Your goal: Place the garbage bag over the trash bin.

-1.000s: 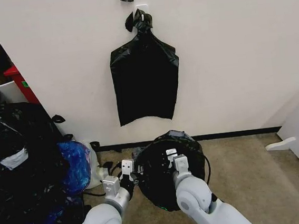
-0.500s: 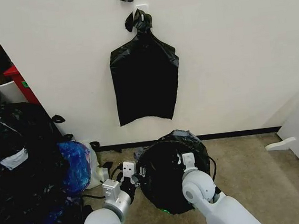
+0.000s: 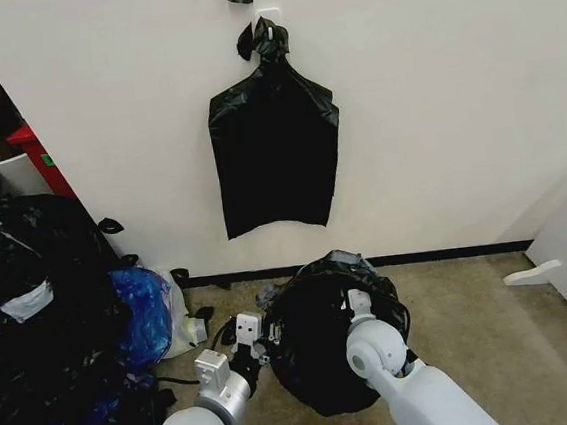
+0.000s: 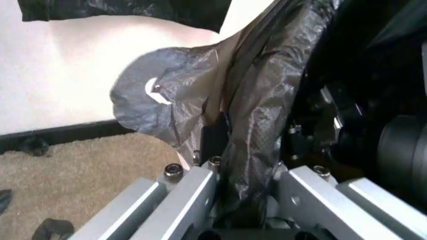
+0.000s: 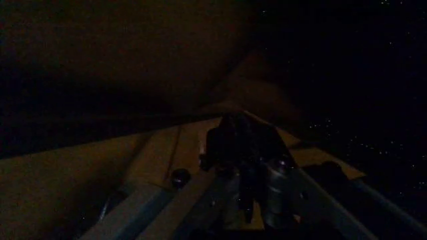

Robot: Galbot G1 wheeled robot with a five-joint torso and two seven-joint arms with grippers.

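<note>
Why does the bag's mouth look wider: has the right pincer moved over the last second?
Yes. The right pincer shifted rightward, away from the left pincer, judged against the baseboard.

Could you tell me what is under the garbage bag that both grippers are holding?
The garbage bag drapes over a rounded bulk on the carpet. The bin itself is covered. The left gripper pinches the film and the right gripper reaches down inside the bag's open mouth.

Both arms reach forward and down; the left gripper (image 4: 250, 200) is clamped on black film; the right gripper (image 5: 243, 150) has its fingers pressed together.
</note>
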